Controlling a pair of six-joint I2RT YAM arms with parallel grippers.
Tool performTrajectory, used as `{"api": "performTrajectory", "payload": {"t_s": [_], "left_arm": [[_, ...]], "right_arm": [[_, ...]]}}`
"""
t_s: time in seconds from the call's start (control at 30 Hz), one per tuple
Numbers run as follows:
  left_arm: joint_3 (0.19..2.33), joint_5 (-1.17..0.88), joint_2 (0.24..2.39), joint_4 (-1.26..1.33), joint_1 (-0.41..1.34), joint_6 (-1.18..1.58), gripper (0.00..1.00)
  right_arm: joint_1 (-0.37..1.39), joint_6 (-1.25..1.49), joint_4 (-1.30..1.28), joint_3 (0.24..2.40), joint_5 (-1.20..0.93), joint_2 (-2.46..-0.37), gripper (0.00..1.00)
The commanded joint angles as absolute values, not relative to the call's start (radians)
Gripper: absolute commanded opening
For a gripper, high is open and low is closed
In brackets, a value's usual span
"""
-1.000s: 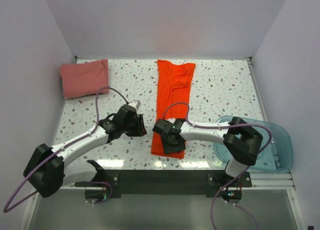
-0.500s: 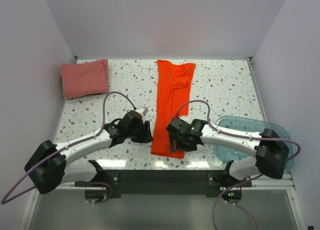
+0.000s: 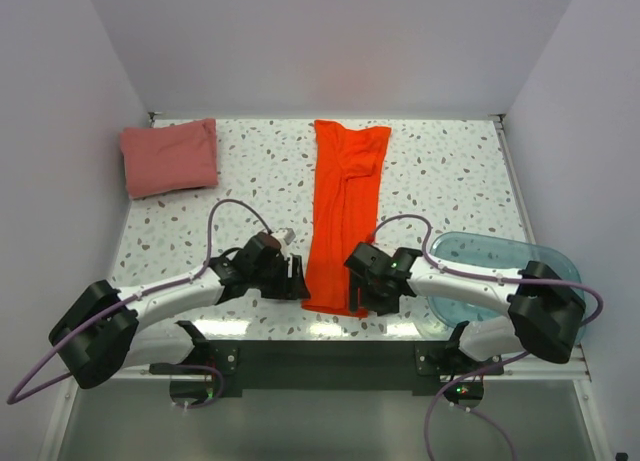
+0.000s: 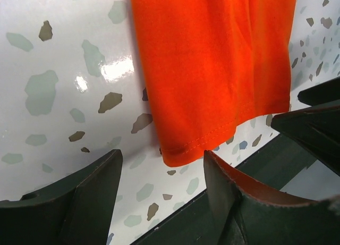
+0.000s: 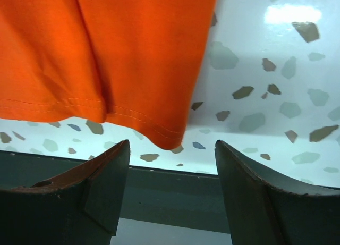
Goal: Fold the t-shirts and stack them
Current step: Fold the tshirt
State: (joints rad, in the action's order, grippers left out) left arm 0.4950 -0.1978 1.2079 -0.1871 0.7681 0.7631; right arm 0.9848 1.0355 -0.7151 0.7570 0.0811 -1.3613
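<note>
Where the top view looks down on the speckled table [image 3: 450, 171], the bright orange-red t-shirt [image 3: 343, 201] lies as a long narrow strip down the middle, from the far edge to the near edge. The dusty pink-red t-shirt [image 3: 170, 158] sits folded in the far left corner, well apart from it. The left fingers [image 3: 297, 279] stand just left of the strip's near hem and the right fingers [image 3: 362, 286] just right of it. A translucent blue tub [image 3: 520, 261] sits at the near right. In the left wrist view, the left fingers [image 4: 90, 197] are spread apart and grip nothing; the hem's near left corner lies flat on the table in the gap between them. In the right wrist view, the right fingers [image 5: 101, 186] are likewise parted and empty, with the hem's near right corner showing between them.
</note>
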Motion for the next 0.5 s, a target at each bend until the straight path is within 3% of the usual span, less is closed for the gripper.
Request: {"api": "performTrajectory", "payload": {"t_s": [0.0, 0.47], "left_arm": [[0.486, -0.245, 1.201, -0.114, 0.775, 0.787, 0.68], [0.486, -0.253, 1.276, -0.083, 0.778, 0.811, 0.63]], "right_arm": [[0.980, 1.078, -0.617, 0.742, 0.049, -1.371, 0.68], [0.957, 1.092, -0.580, 0.700, 0.067, -1.414, 0.67]]}}
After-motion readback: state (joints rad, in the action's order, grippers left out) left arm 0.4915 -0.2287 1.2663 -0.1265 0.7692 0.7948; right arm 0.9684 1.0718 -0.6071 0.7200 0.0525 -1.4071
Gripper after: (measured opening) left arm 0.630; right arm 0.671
